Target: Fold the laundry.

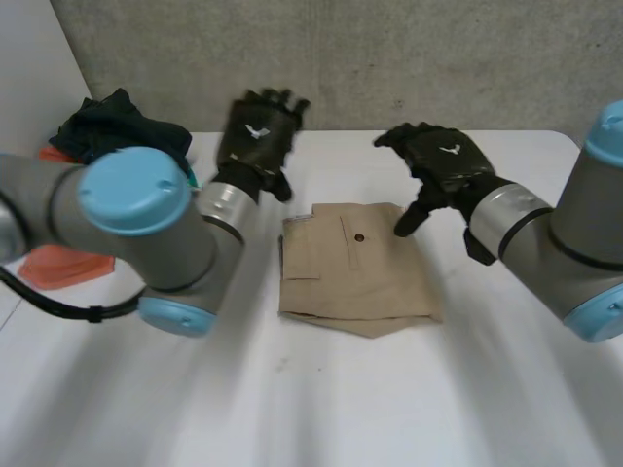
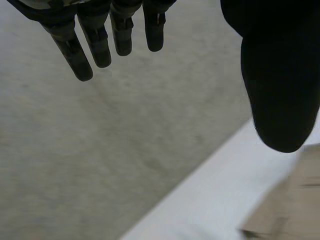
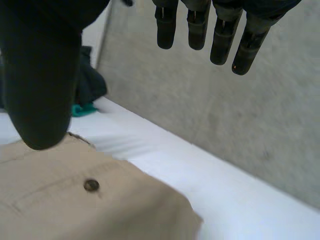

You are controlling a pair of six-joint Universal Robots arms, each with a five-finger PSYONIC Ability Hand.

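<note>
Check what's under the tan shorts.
The white table shows around the folded tan shorts; a lower layer pokes out at the near edge. Anything beneath the folds is covered.

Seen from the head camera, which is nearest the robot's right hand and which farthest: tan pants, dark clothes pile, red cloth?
1. Folded tan pants, at the right hand's thumb tip.
2. Dark clothes pile, back-left corner of the table.
3. Red cloth, at the left edge, farthest.
</note>
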